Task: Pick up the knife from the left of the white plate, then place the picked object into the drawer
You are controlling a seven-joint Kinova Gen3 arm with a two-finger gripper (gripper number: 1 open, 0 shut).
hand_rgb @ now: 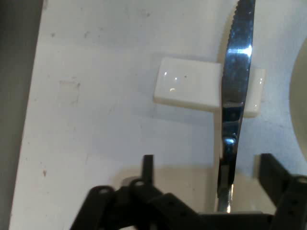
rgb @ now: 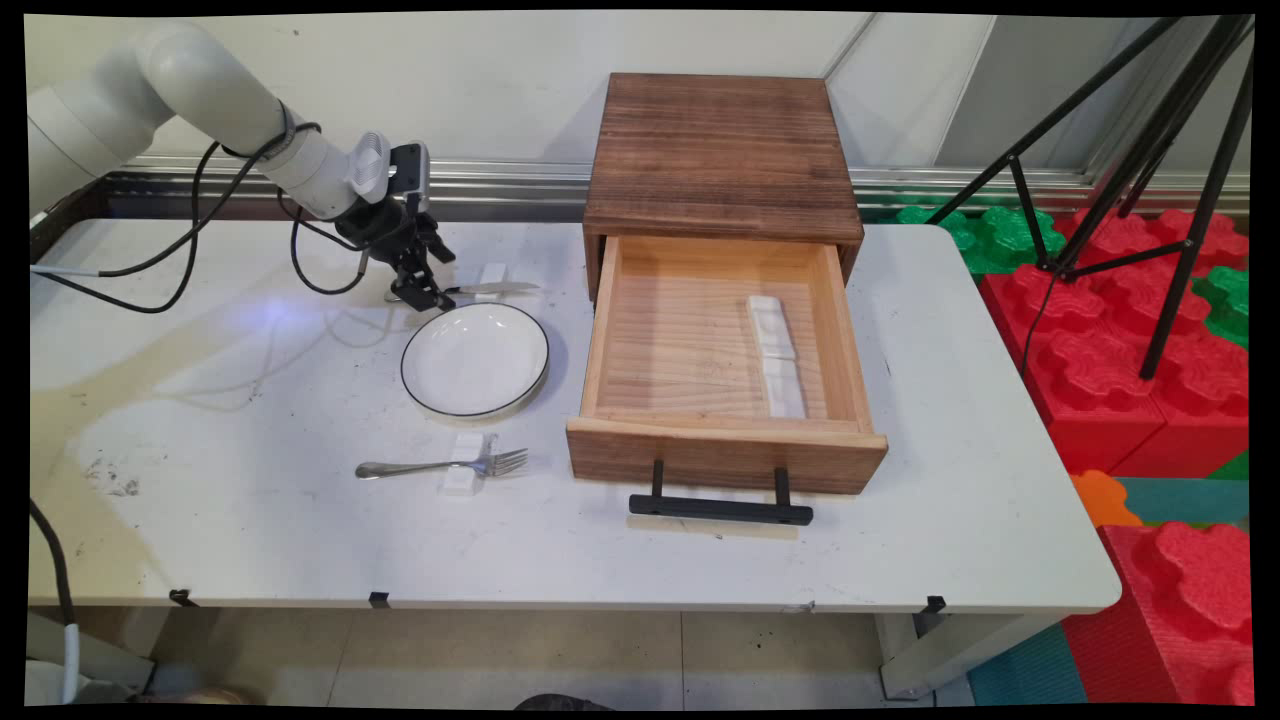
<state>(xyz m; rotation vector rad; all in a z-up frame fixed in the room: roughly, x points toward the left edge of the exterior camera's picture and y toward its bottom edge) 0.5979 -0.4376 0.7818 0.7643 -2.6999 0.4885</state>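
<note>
While the wooden drawer box (rgb: 722, 160) stands with its drawer (rgb: 722, 350) pulled out, holding two white blocks (rgb: 776, 355), we see the plate (rgb: 475, 360) just left of it and a fork (rgb: 445, 467) propped on a rest. Our gripper (hand_rgb: 206, 175), its fingers (hand_rgb: 147, 166) spread, straddles the handle of the knife (hand_rgb: 236, 96), whose blade lies raised across a white rest (hand_rgb: 189, 87).

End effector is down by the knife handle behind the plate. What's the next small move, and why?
Probably close the end effector on the knife. In the hand view its fingers stand open on either side of the handle, and the blade lies across the white rest, which seems to keep the handle clear of the table for a grip.
</note>
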